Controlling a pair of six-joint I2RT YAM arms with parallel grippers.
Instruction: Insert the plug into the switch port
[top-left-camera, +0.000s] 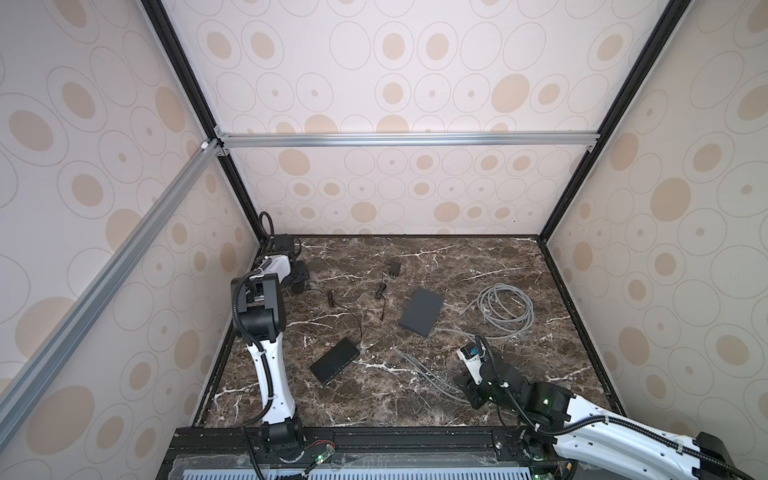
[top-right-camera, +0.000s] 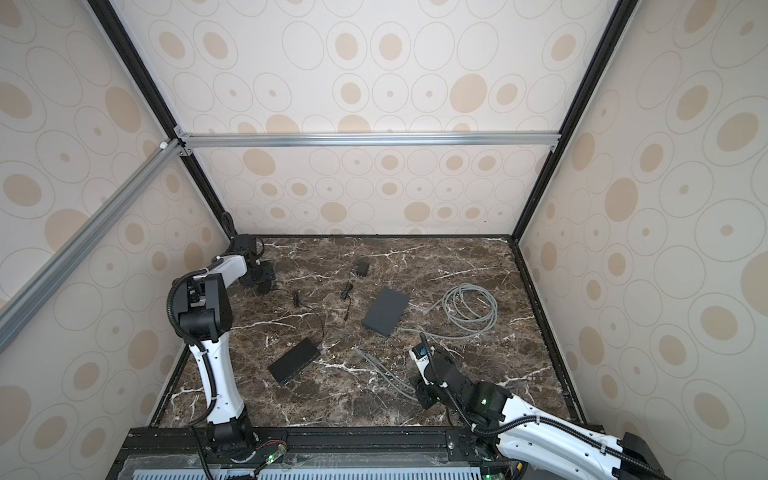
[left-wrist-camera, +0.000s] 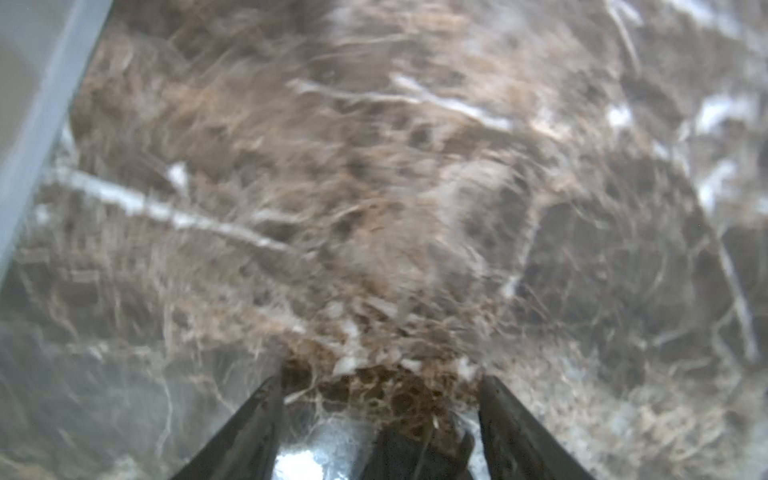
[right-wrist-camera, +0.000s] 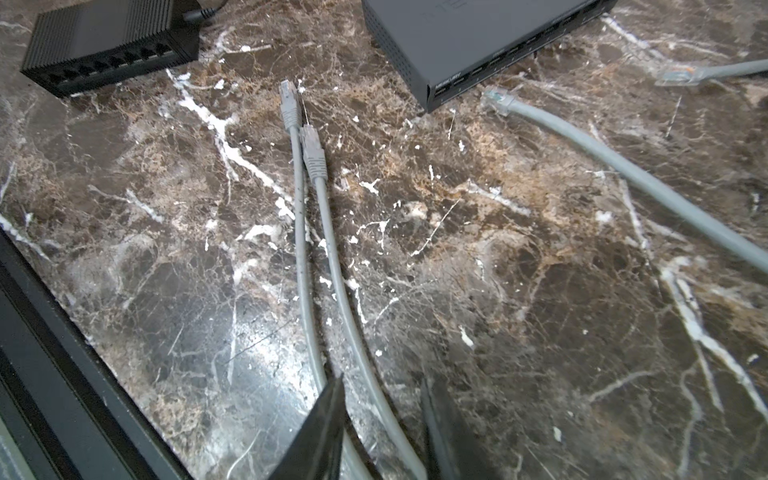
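Right tool (right-wrist-camera: 382, 384) straddles the grey cable (right-wrist-camera: 331, 266), jaws apart, not pinching, probably lining up a grip. Its plug (right-wrist-camera: 312, 151) lies on the worktop (right-wrist-camera: 540, 291) between black switch (right-wrist-camera: 108, 41) and grey switch (right-wrist-camera: 478, 37). Left tool (left-wrist-camera: 382, 380) hangs released, far left, clear.

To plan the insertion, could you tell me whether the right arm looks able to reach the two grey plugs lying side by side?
Probably yes: the right claw straddles one of their cables, and only bare marble lies between it and the plugs.

Brown marble tabletop (top-left-camera: 498, 270) across lower frame, circle-patterned wall panels (top-left-camera: 415, 62) above, silver rail (top-left-camera: 407, 139) mid-frame, black power adapter (top-left-camera: 393, 268) centre frame.
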